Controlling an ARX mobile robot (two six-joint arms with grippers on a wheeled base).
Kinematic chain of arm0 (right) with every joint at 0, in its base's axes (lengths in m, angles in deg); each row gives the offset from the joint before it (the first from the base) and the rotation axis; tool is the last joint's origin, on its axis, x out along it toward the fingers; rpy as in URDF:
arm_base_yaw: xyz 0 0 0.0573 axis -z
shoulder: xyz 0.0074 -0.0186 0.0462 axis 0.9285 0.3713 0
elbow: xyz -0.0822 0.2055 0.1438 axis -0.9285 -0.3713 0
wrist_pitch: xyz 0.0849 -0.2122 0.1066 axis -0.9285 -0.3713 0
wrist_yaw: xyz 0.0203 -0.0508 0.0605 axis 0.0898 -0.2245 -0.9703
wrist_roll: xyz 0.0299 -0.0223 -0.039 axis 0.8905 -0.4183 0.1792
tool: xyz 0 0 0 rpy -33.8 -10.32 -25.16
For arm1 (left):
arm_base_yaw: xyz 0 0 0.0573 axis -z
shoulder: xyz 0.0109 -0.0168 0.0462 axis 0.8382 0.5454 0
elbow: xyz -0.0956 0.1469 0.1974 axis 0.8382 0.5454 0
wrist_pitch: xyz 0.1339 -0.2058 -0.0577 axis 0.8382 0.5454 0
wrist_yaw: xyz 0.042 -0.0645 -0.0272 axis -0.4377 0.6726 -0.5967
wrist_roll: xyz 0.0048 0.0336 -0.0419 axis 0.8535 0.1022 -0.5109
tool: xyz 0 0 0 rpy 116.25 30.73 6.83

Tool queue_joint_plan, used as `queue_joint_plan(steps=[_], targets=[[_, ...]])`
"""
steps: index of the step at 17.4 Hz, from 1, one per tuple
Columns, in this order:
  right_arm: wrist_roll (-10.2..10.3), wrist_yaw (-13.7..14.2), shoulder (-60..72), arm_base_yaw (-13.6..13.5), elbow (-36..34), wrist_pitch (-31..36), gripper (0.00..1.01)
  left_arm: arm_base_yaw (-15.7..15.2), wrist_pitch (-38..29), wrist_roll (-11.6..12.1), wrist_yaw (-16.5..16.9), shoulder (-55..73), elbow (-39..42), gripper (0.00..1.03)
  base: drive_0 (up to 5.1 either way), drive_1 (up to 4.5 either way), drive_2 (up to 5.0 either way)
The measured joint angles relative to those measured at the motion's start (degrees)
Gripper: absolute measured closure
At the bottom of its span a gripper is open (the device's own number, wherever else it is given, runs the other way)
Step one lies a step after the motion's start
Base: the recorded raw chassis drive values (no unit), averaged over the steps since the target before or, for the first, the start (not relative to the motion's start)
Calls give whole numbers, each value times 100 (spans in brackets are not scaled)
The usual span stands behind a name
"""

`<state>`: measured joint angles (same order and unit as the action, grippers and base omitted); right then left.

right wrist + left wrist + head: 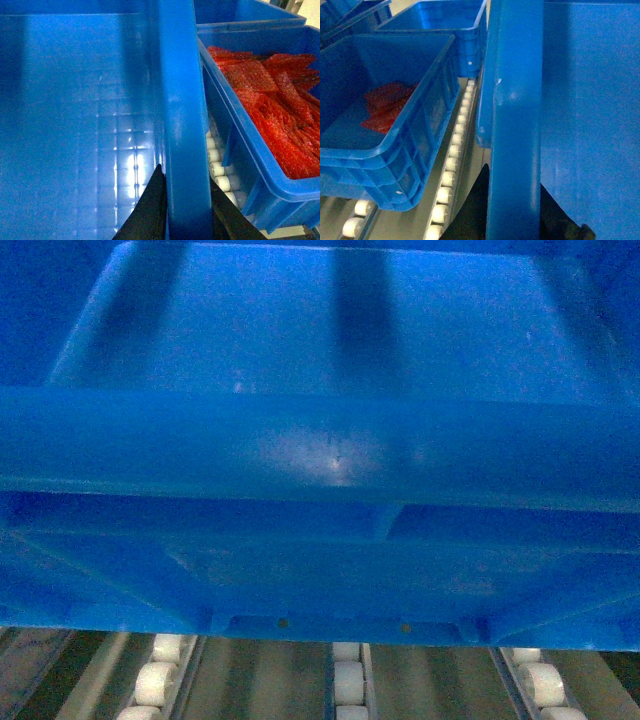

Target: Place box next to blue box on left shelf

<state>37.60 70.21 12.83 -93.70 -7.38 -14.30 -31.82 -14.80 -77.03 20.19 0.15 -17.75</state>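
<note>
The box (320,440) fills the head view, its rim and underside hanging over the left shelf's white rollers (345,680). My left gripper (514,180) is shut on the box's left rim (515,125), one black finger (475,205) on each side. My right gripper (186,175) is shut on the right rim (182,125) in the same way, dark fingers (147,210) flanking it. A blue box (385,125) holding a few red packets sits on the rollers (452,165) just left of the held box. I cannot tell whether the held box touches the rollers.
Just right of the held box is another blue box (260,115), full of red packets, with a roller track (217,167) in the gap between. More blue boxes stand further back (440,20) (240,10). The gaps on both sides are narrow.
</note>
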Motion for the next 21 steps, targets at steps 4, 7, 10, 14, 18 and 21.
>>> queue_joint_plan(steps=[4,7,10,14,18,21], targets=[[0,0,0,0,0,0,90,0,2,0,0,0,0,92,14,423,-395],[0,0,0,0,0,0,90,0,2,0,0,0,0,92,14,423,-395],[0,0,0,0,0,0,90,0,2,0,0,0,0,92,0,0,0],[0,0,0,0,0,0,90,0,2,0,2,0,0,92,0,0,0],[0,0,0,0,0,0,90,2,2,0,0,0,0,92,0,0,0],[0,0,0,0,0,0,90,0,2,0,0,0,0,92,0,0,0]])
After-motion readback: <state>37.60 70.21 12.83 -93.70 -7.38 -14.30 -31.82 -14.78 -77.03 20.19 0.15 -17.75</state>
